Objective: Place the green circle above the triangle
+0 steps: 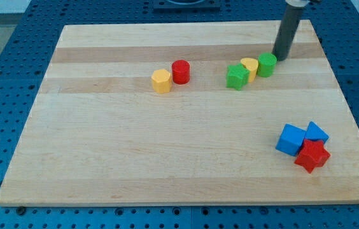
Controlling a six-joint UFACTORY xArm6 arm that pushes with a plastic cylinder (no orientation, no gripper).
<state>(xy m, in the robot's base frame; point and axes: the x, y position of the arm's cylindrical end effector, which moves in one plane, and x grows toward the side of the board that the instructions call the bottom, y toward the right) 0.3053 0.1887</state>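
Note:
The green circle [267, 64] stands at the upper right of the wooden board [103, 159]. It touches a yellow block [249, 65] on its left. My tip [280, 58] is right next to the green circle's upper right side, and the dark rod rises toward the view's top. The blue triangle-like block [317, 132] sits far below, at the lower right, packed against a blue cube [291, 139] and a red star [312, 156].
A green star [237, 76] touches the yellow block on its lower left. A yellow hexagon [161, 81] and a red cylinder [180, 72] stand together near the board's upper middle. The board's right edge runs close to the blue and red cluster.

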